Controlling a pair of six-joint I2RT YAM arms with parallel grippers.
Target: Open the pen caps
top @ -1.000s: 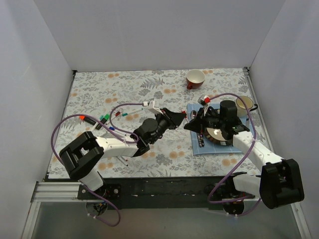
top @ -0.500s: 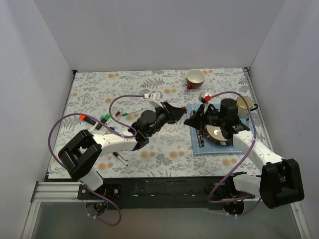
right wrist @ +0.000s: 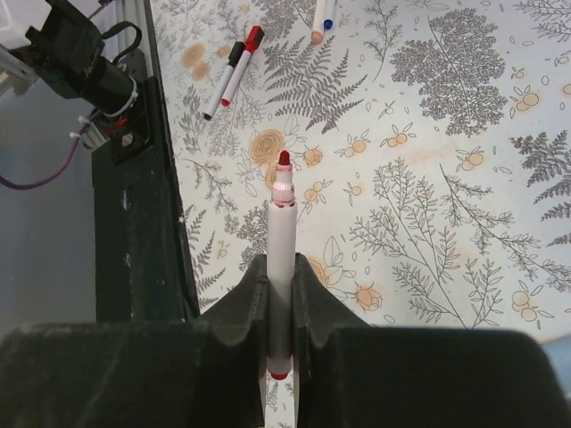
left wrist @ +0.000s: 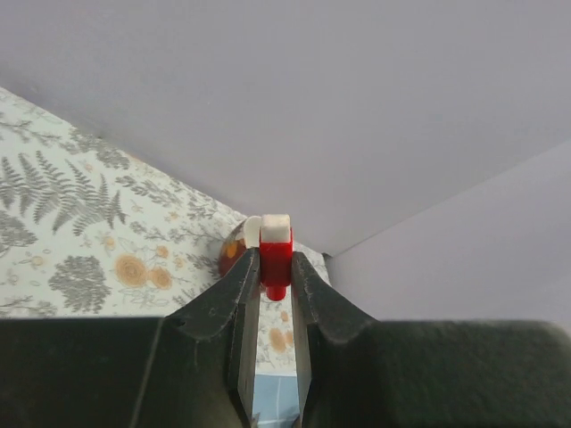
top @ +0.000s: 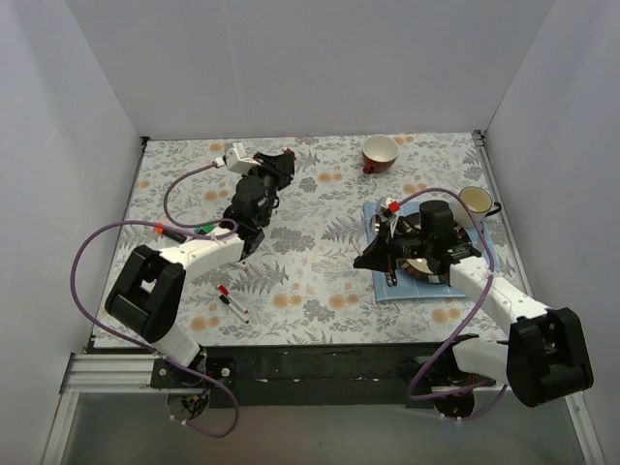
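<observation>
Clamping the red cap (left wrist: 276,242), the left end effector (left wrist: 275,259) hangs well apart from the right end effector (right wrist: 279,266), which grips the uncapped pen (right wrist: 282,223) lengthwise, tip forward.

The red cap (left wrist: 276,259) hides most of what may be the cup (left wrist: 230,256) behind it

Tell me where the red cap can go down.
Bare: mid-table between the left arm and the blue mat, and the far left corner. Crowded: the pens at the left edge, the mat and mug on the right.
</observation>
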